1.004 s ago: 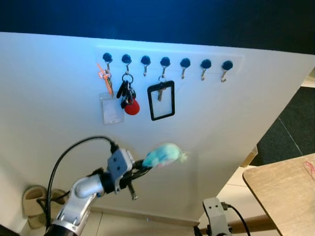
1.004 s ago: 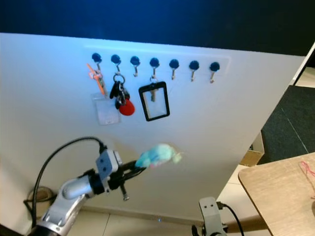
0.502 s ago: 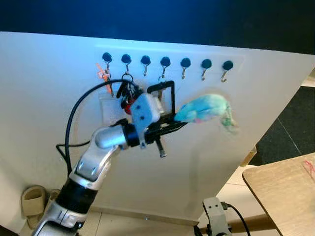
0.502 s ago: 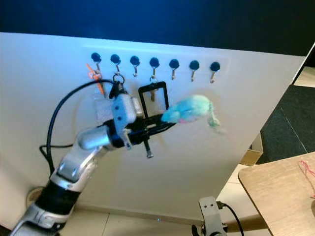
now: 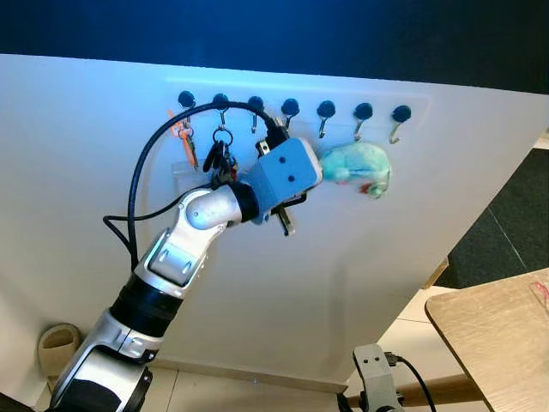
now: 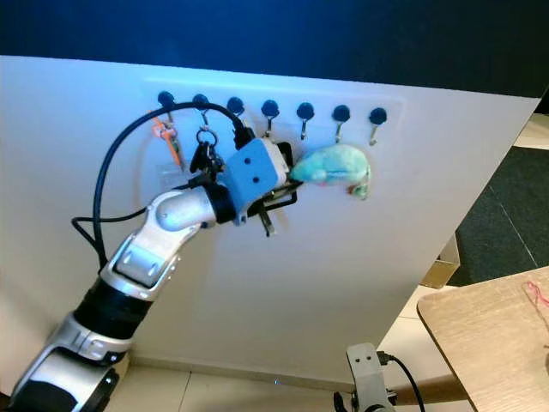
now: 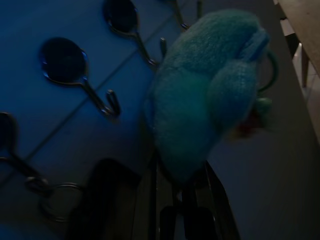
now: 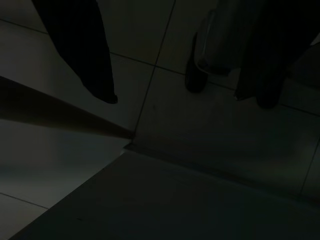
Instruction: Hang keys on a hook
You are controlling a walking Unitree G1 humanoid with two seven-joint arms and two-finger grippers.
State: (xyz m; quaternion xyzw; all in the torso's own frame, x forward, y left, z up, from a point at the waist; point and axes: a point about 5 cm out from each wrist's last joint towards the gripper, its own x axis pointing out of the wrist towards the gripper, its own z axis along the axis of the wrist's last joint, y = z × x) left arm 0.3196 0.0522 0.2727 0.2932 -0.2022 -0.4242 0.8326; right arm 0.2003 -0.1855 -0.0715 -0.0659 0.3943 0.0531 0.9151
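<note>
Left eye view: left tool (image 5: 319, 176) raised to the hook rail (image 5: 292, 93) on the white panel (image 5: 412, 223), clenched on the fluffy turquoise keychain (image 5: 356, 163).
Task's thing: keychain held just below the fifth hook (image 5: 324, 114) and sixth hook (image 5: 363, 116), close to the panel, not yet hung; own ring and keys not distinguishable.
Left wrist view: bare hooks (image 7: 75, 72) just beside the plush (image 7: 205, 95); a thin dark loop (image 7: 272, 70) at the plush's far side, possibly the ring, too dim to confirm.
Rail contents, robot's left to right: orange tag with clear card sleeve (image 5: 182, 137) on the first hook; dark key bunch (image 5: 220, 159) on the second; third and fourth partly hidden by the arm; fifth, sixth and seventh (image 5: 398, 118) bare.
Step in hand (judgement): bringing the ring up to a free hook.
Doing it well (judgement): lift so the ring sits above the hook tip, press toward the panel, then lower until the hook bears the weight; release only after that. Plush hides the ring, so slow, small corrections advisable.
Right tool (image 8: 185, 70): hanging idle over the tiled floor (image 8: 150, 150), black fingers (image 8: 95, 60) spread apart, nothing between them.
Desk (image 5: 502, 335): corner at the robot's right, uninvolved.
</note>
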